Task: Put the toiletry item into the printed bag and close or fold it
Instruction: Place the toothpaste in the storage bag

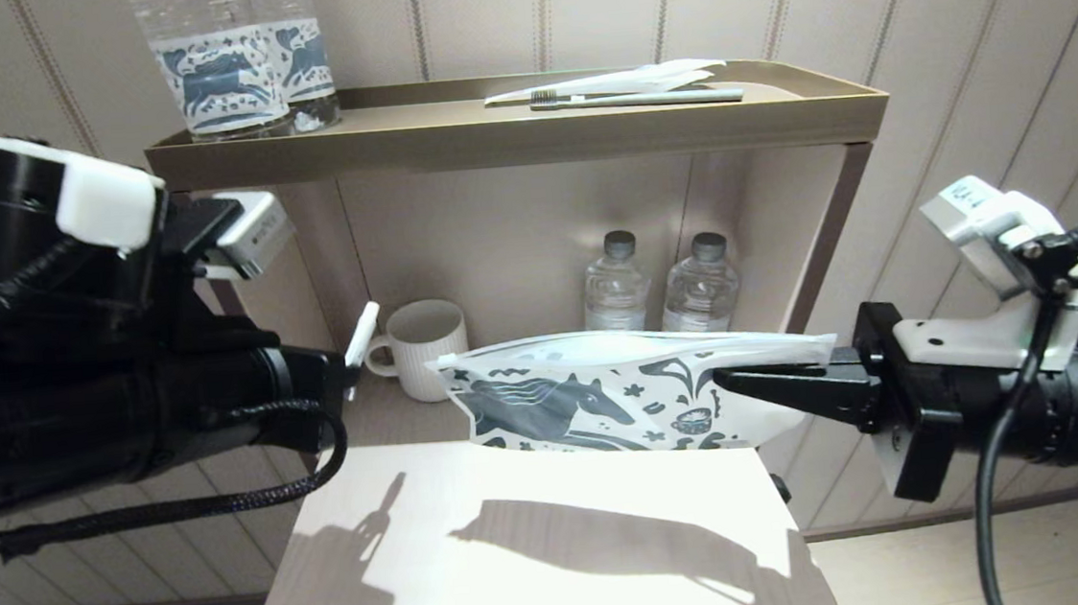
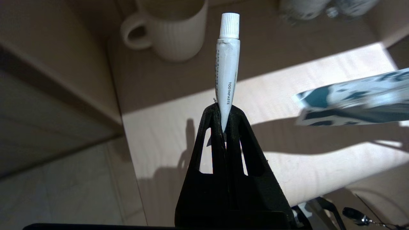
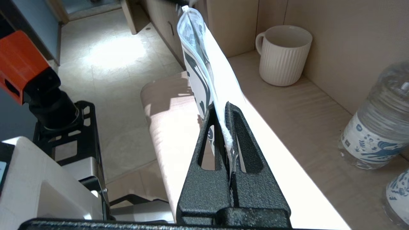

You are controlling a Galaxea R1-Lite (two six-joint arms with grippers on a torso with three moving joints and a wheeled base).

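Nearest the robot, the sunlit pale tabletop carried only the shadows of the two arms and the bag. Above its left part, the left claw was clenched on the crimped tail of a small white toothpaste tube, which stuck out from the fingertips with its ribbed cap pointing toward the mug. Over the tabletop's far edge, the right claw was clamped on one end of the printed bag, holding it in the air, stretched out edge-up toward the left arm with the horse print facing the robot; its free end hung near the tube but apart from it. Behind the bag, on the lower shelf, stood a ribbed cream mug with its handle toward the left, and to its right two clear water bottles side by side against the back panel. Farthest, the upper shelf tray held two more bottles with horse-print labels at its left end and a toothbrush lying beside a white wrapper toward its right.
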